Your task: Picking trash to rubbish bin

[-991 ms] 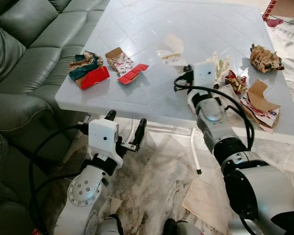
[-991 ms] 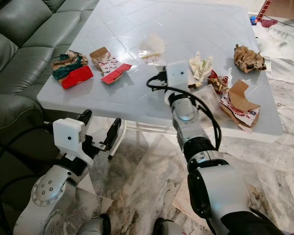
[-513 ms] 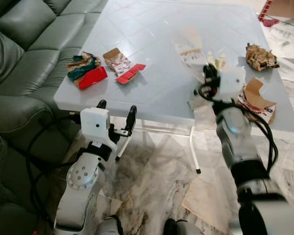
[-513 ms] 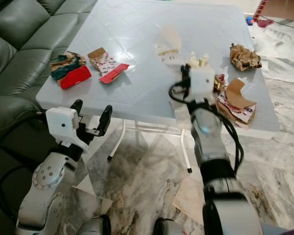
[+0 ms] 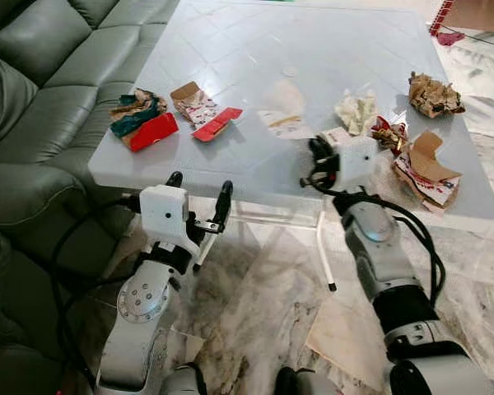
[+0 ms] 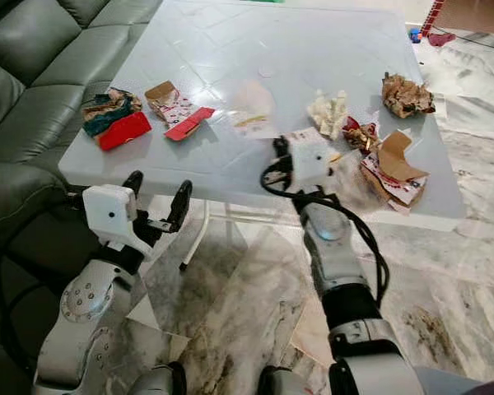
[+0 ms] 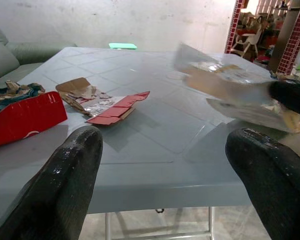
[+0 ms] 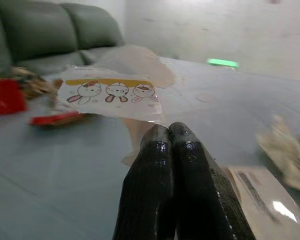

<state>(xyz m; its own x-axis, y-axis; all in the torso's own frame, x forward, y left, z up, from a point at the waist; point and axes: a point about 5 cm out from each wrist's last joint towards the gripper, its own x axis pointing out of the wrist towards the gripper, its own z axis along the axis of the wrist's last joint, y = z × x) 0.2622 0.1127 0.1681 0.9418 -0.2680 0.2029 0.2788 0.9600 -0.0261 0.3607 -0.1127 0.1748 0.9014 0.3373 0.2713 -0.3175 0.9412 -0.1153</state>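
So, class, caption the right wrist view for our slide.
Right gripper, fingers pressed together, pinches a clear wrapper printed with cartoon rabbits above the grey table.

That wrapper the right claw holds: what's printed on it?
Three cartoon rabbits under a yellow stripe on the clear wrapper; right wrist view shows it best.

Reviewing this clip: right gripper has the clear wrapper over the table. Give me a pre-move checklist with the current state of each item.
1. Right gripper shut on clear wrapper: ok.
2. Wrapper lifted off the table: ok, it hangs above the surface.
3. Left gripper open and holding nothing: ok.
4. Rubbish bin located: cannot tell.
5. Remaining trash, such as red carton and crumpled paper, still on the table: not ok.
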